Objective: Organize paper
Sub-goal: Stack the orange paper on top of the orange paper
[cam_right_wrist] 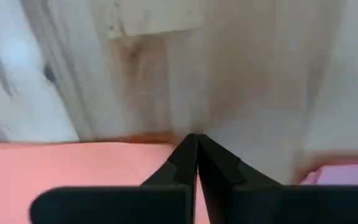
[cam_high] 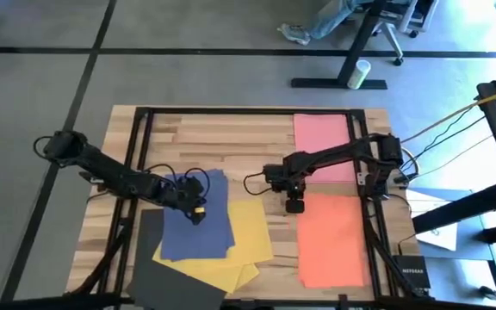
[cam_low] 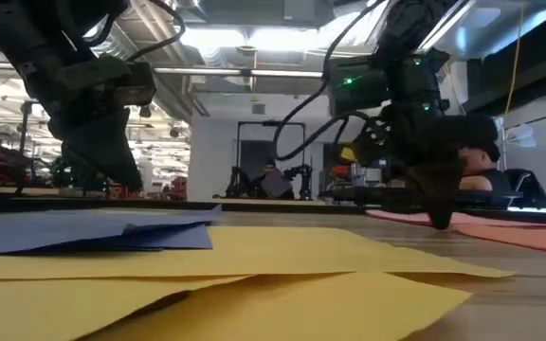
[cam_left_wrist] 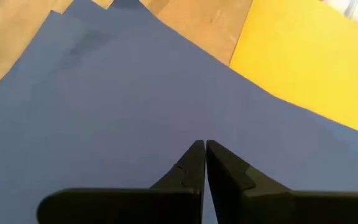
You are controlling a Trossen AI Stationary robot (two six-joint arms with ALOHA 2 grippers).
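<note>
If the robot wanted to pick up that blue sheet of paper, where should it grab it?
Probably at the blue sheet's upper right corner, coming in low from the bare wood beside it. The sheet lies flat on the yellow paper, so only an edge offers a hold, and in the low view that corner looks slightly lifted. The left gripper, jaws shut, hovers over its middle.

Lying bare in pale wooden planks across the table (cam_high: 231,138), standing beyond it a black desk frame (cam_high: 351,52) with a white cup (cam_high: 362,72) on grey floor (cam_high: 41,86).
</note>
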